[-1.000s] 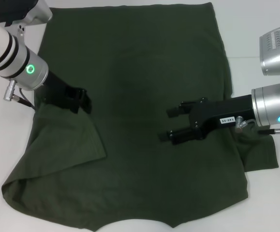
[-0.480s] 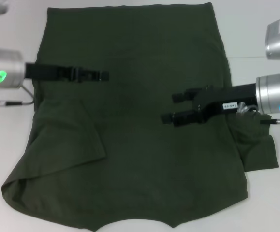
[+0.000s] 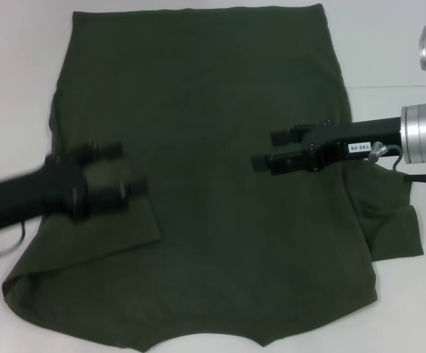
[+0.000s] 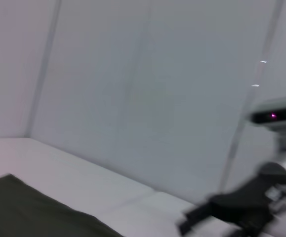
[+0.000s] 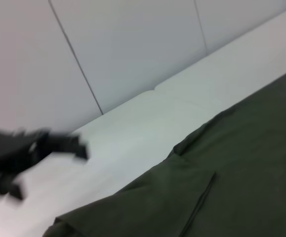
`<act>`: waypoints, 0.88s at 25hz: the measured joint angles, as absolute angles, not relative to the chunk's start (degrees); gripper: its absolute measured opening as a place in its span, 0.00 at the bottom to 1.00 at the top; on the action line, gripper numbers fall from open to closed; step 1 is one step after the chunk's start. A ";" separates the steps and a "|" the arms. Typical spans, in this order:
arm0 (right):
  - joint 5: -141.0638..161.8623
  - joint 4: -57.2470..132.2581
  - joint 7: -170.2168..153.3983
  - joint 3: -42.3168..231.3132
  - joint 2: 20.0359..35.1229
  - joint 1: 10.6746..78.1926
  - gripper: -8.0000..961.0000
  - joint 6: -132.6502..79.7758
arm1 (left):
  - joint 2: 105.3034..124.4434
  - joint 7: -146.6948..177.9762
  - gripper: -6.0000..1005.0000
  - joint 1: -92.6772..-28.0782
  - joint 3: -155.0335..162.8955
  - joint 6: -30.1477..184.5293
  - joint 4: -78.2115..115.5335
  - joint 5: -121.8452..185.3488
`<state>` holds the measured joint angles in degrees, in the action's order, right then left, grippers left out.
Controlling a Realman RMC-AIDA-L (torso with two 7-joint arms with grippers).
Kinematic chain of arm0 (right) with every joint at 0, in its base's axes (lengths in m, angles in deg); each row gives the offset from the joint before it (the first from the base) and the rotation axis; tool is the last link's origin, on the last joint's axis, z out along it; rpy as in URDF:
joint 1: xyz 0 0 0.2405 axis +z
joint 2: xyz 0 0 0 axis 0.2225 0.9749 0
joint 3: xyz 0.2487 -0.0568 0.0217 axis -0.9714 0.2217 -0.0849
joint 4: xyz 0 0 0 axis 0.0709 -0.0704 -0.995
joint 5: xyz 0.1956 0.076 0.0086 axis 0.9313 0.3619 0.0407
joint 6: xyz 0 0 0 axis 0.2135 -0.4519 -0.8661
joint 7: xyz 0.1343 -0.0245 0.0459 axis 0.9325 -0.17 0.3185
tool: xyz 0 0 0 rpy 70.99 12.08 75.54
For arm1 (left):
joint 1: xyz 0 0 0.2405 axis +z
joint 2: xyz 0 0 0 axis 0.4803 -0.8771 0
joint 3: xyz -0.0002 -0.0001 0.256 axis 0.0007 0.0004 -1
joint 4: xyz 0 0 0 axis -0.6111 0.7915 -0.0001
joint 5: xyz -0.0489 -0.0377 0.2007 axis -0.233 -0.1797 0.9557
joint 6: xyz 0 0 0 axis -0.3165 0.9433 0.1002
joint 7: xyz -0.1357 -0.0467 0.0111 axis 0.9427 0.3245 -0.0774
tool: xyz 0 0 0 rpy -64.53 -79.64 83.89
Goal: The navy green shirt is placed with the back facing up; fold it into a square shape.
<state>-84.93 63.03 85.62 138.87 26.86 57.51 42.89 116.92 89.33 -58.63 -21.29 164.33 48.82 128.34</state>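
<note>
The large dark olive-green short-sleeved shirt of soft knit fabric (image 3: 205, 169) lies spread on the white worktop (image 3: 396, 51) and fills most of the head view, from the top edge down to the bottom edge. I judge that the folding is only at its beginning. The sleeve at the lower left of the frame is turned inward over the body of the shirt, and its straight folded edge shows there. The sleeve at the right of the frame sticks out past the side seam and is not yet folded. The long body is not yet folded at all, so the square shape is far away.

The black left gripper (image 3: 121, 193) hovers over the folded sleeve at the left of the frame; it is blurred, but its jaws are open and hold nothing. The black right gripper (image 3: 270, 151) hangs over the middle right of the shirt, its jaws apart and released, holding nothing.
</note>
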 joint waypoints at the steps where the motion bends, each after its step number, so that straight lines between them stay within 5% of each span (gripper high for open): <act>1: -84.97 63.03 86.62 138.94 26.68 57.60 0.95 43.05 | 117.11 88.56 0.93 -57.78 -21.28 165.67 48.78 129.17; 9: -85.19 63.88 98.26 138.92 25.22 58.14 0.96 43.90 | 118.54 85.49 0.93 -54.84 -21.64 167.08 48.82 134.16; 22: -100.41 70.36 134.86 129.50 18.67 57.30 0.94 56.79 | 118.27 85.59 0.93 -55.63 -21.98 167.75 49.13 136.16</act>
